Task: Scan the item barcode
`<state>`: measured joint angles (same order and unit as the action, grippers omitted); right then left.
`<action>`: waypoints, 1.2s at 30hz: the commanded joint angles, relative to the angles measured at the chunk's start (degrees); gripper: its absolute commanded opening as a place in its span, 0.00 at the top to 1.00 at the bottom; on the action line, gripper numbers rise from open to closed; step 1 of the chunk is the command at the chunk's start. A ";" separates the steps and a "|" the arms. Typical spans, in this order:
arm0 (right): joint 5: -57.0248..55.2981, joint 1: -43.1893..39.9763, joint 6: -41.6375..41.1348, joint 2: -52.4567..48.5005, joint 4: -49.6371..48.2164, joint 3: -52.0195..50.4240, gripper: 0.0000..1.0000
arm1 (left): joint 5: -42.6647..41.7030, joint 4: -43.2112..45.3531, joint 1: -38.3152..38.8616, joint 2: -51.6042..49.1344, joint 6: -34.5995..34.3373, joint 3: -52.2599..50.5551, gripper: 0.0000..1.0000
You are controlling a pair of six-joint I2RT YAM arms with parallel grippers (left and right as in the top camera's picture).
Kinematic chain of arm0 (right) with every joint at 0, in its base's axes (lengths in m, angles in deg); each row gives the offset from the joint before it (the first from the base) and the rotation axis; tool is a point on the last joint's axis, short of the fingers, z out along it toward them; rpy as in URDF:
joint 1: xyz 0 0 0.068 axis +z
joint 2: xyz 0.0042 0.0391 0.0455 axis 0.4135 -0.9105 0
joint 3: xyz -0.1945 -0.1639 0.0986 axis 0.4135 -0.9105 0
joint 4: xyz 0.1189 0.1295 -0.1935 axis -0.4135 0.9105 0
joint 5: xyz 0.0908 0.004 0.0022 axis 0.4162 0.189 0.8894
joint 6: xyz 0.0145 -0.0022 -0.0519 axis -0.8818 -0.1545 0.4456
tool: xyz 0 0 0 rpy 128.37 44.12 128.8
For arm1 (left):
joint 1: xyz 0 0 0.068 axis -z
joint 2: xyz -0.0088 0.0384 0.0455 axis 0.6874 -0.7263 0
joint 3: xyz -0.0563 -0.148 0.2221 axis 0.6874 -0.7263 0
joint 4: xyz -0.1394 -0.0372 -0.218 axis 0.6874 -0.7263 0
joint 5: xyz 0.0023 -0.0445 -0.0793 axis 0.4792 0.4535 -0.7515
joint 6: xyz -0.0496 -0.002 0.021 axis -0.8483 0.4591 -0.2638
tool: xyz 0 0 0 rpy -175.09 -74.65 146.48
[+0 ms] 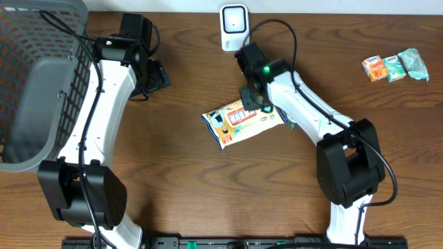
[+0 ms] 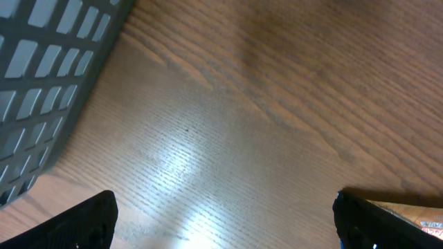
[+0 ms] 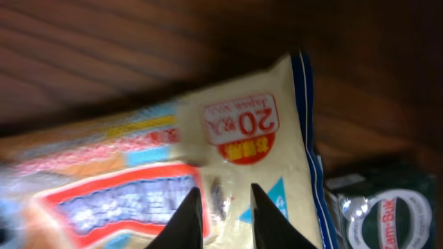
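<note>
You'll find the snack packet (image 1: 242, 119) flat on the wooden table (image 1: 173, 166), long axis running from lower left up to the right in the overhead view. It is cream with orange, red and blue panels, with a red "20" badge near its right end. Your right gripper (image 3: 227, 214) sits over that end, fingers a narrow slit apart — whether they pinch the film, you cannot tell. Your left gripper (image 2: 225, 223) gapes wide, well apart.
</note>
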<state>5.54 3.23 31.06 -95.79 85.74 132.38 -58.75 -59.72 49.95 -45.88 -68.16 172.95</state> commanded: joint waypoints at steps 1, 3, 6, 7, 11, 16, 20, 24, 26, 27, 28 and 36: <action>0.39 -1.64 -0.28 0.28 -4.79 -6.56 0.84 | 0.72 -0.17 -0.20 0.28 0.98 0.20 0.02; -0.04 -2.47 -0.28 0.28 -6.27 -8.33 0.85 | 0.72 -0.17 -0.20 0.28 0.98 0.20 0.02; -0.17 -3.89 -0.28 0.61 -3.50 -7.17 0.89 | 0.72 -0.17 -0.20 0.28 0.98 0.20 0.02; -0.20 -4.26 -0.26 0.81 -1.99 -6.03 0.89 | 0.72 -0.17 -0.20 0.28 0.98 0.20 0.02; -0.17 -5.66 -0.24 2.58 7.34 1.86 0.84 | 0.72 -0.17 -0.20 0.28 0.98 0.20 0.02; 4.59 -5.05 1.95 5.07 20.06 12.33 0.55 | 0.72 -0.17 -0.20 0.28 0.98 0.20 0.02; 5.64 -3.78 2.67 5.09 20.31 12.24 0.41 | 0.72 -0.17 -0.20 0.28 0.98 0.20 0.02; -1.81 -4.35 -0.04 4.52 18.27 9.86 0.47 | 0.72 -0.17 -0.20 0.28 0.98 0.20 0.02; -4.52 -5.55 -1.57 4.20 15.65 7.82 0.62 | 0.72 -0.17 -0.20 0.28 0.98 0.20 0.02; -4.44 -6.25 -1.60 4.20 14.23 6.88 0.67 | 0.72 -0.17 -0.20 0.28 0.98 0.20 0.02; -3.91 -7.19 -1.60 4.15 12.85 5.77 0.72 | 0.72 -0.17 -0.20 0.28 0.98 0.20 0.02; 6.60 -16.02 -0.74 4.13 4.87 -3.91 0.83 | 0.72 -0.17 -0.20 0.28 0.98 0.20 0.02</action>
<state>7.68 -10.29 30.25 -91.16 91.62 131.48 -58.73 -59.70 49.95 -45.88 -68.16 172.95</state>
